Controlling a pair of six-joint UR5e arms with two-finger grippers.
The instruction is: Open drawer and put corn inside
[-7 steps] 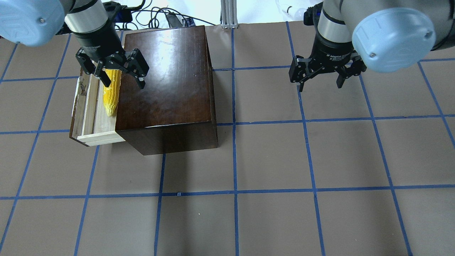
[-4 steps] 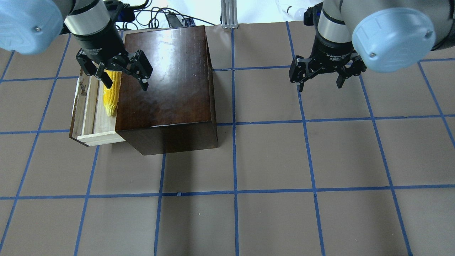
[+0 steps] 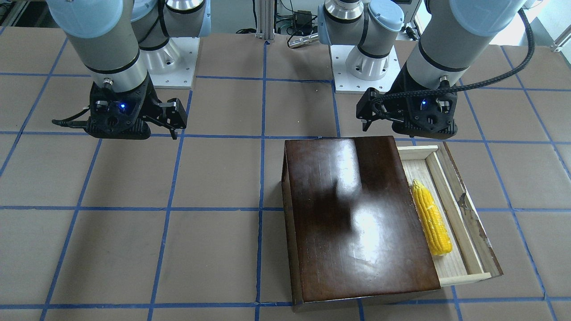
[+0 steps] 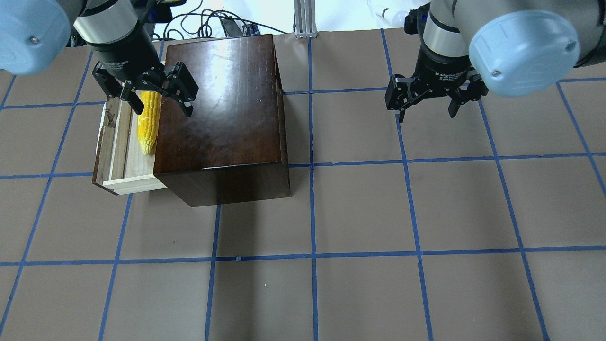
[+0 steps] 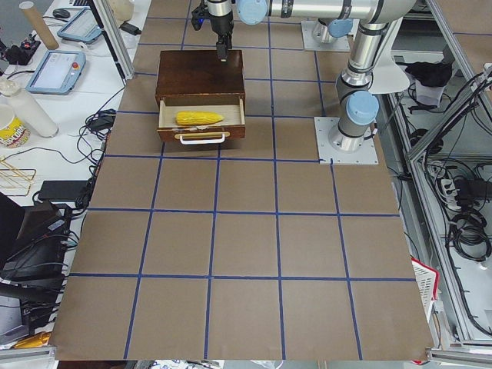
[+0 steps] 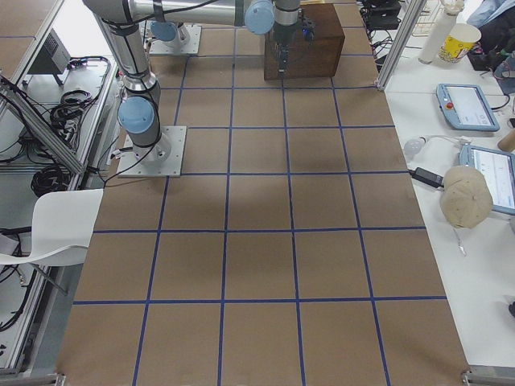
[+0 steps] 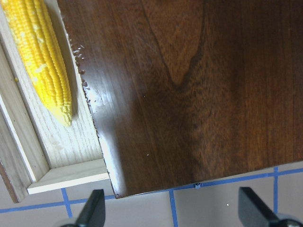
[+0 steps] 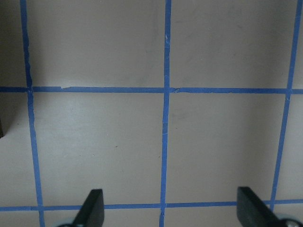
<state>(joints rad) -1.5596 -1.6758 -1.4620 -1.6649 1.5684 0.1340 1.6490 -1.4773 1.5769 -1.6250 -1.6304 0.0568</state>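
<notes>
The yellow corn (image 4: 147, 123) lies lengthwise in the pulled-out drawer (image 4: 110, 142), close against the dark-brown box (image 4: 222, 109). It also shows in the front view (image 3: 431, 217) and in the left wrist view (image 7: 42, 56). My left gripper (image 4: 162, 110) is open and empty. It hangs above the box's top, beside the corn, clear of both. In the left wrist view both fingertips (image 7: 92, 210) stand wide apart. My right gripper (image 4: 426, 116) is open and empty over bare table far to the right of the box.
The drawer's white handle (image 5: 201, 138) faces the table's left end. Cables and a metal post (image 4: 305, 19) lie behind the box. Brown table with blue tape grid (image 4: 312, 255) stretches in front of the box.
My open left gripper has drawn a little up and back from the corn, which stays in the drawer. The right arm has not moved.
</notes>
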